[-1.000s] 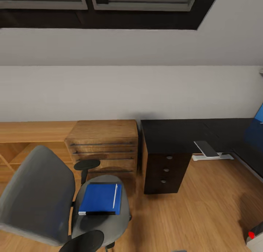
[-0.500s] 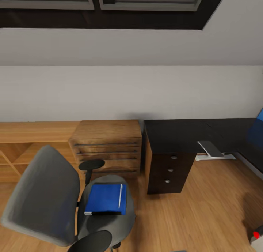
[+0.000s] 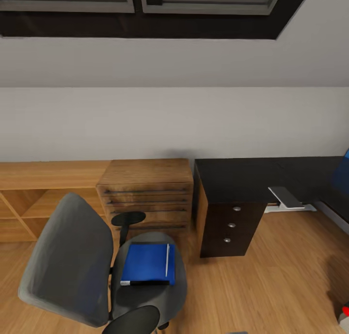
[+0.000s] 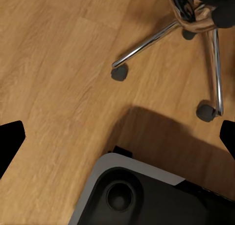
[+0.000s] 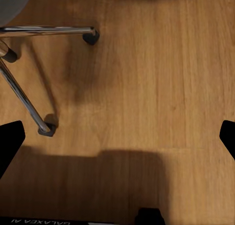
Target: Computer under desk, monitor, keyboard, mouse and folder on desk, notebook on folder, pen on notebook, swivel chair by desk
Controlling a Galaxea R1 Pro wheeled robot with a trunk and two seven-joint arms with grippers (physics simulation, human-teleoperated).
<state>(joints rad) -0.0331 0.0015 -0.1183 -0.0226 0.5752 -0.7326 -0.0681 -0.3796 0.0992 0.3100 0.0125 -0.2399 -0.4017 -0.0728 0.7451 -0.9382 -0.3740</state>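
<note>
The swivel chair (image 3: pixel 68 263) stands at the lower left of the head view, its grey back to the left. On its seat lies the blue folder (image 3: pixel 145 268), with the pale pen (image 3: pixel 167 266) along one edge. To the right stands the black desk (image 3: pixel 252 176) with its three-drawer unit (image 3: pixel 231 225); a flat pale grey slab (image 3: pixel 287 197) juts from its front edge. Computer, keyboard, mouse and notebook are out of view. My left gripper (image 4: pixel 117 142) hangs open over the floor near the chair's chrome base (image 4: pixel 196 19). My right gripper (image 5: pixel 117 139) is open too, near chrome legs (image 5: pixel 29 32).
A light wooden chest of drawers (image 3: pixel 148 193) sits between the desk and a low wooden shelf (image 3: pixel 43 188) along the white wall. A blue panel (image 3: pixel 342 171) shows at the right edge. A grey object with a red spot (image 3: pixel 345 312) is at the bottom right corner.
The whole head view has slid to the right, so the camera has moved. Chair, folder, pen and desk keep their places relative to each other.
</note>
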